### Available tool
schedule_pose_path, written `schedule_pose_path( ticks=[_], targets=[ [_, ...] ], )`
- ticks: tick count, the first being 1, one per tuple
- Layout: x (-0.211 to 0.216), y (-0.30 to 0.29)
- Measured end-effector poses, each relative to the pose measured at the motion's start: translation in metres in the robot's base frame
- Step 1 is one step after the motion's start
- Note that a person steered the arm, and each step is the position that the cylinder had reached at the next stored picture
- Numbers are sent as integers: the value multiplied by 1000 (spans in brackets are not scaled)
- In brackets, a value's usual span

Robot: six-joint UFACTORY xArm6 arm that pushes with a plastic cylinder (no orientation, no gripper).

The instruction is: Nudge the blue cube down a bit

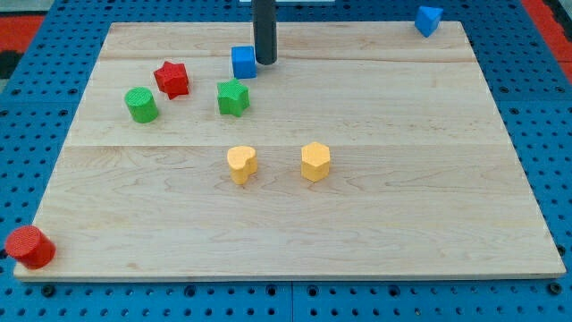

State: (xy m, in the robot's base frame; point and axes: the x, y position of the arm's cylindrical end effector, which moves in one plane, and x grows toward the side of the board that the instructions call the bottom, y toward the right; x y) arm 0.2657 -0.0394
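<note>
My tip is the blunt lower end of a straight dark rod that comes down from the view's top edge; there are no jaws on it to open or close, and it has hold of nothing. The blue cube sits just beside my tip on the view's left, so close that the two look to be touching, though I cannot tell for sure. Below my tip and slightly to the view's left is a green block with a star-like outline, near the cube but apart from it. Further to the view's left of my tip lies a red star-shaped block, and beyond that, a little lower, a green cylinder just beside the star. Well below my tip, toward the middle of the wooden board, are two yellow blocks side by side with a gap between them: a heart-shaped one almost straight under my tip and a six-sided one off to the view's right. Far to the view's right of my tip, at the board's top corner, rests a second blue block (its shape is hard to make out, perhaps a wedge). Far down at the view's bottom left corner, hanging half over the board's edge, is a red cylinder.
</note>
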Motion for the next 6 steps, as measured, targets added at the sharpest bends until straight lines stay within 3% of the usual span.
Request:
schedule_pose_path(
  ticks=[1,2,3,4,6],
  targets=[
    [-1,-38],
    [-1,-34],
    [-1,14],
    [1,-8],
    [37,-33]
  ],
)
